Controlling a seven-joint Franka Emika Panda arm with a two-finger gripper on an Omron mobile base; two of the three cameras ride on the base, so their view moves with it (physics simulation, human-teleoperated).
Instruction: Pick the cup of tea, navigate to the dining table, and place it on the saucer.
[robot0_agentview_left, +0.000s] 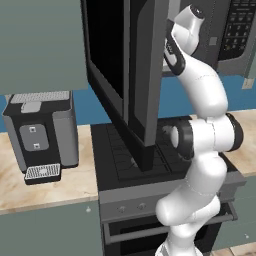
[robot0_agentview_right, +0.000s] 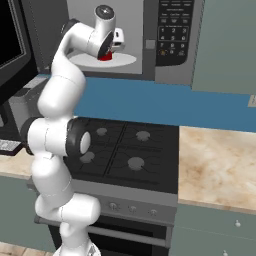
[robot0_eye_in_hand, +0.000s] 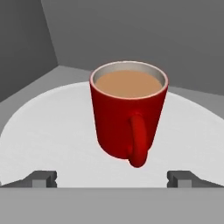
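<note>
Arm is reaching up into the open microwave (robot0_agentview_right: 145, 45) above the stove (robot0_agentview_right: 131, 150). From the right base view I see the gripper (robot0_agentview_right: 114, 46) inside the cavity, just over the white turntable (robot0_agentview_right: 125, 60), with a small patch of red at its tip: the cup of tea (robot0_agentview_right: 105, 57).

Hand view gives me the best read. The cup of tea (robot0_eye_in_hand: 128, 111) stands upright on the turntable (robot0_eye_in_hand: 48, 131), light brown liquid near the rim, handle turned toward the camera. Grey cavity walls behind it. The two fingertips (robot0_eye_in_hand: 41, 178) sit low at the left and right of the frame, spread wide, with the mug between them and farther in. Neither tip touches it. Jaws released, nothing held.

Left base view: the microwave door (robot0_agentview_left: 142, 85) hangs open toward me and blocks the cavity, so I get no look at the mug from that side. A coffee machine (robot0_agentview_left: 42, 132) stands on the beige counter (robot0_agentview_left: 45, 185) left of the stove (robot0_agentview_left: 135, 160). The keypad panel (robot0_agentview_left: 239, 30) shows at upper right.

How close the tips are to the mug's sides I can't judge well; from the right base view the hand covers most of it, and the mug may already be partly within the finger span.
</note>
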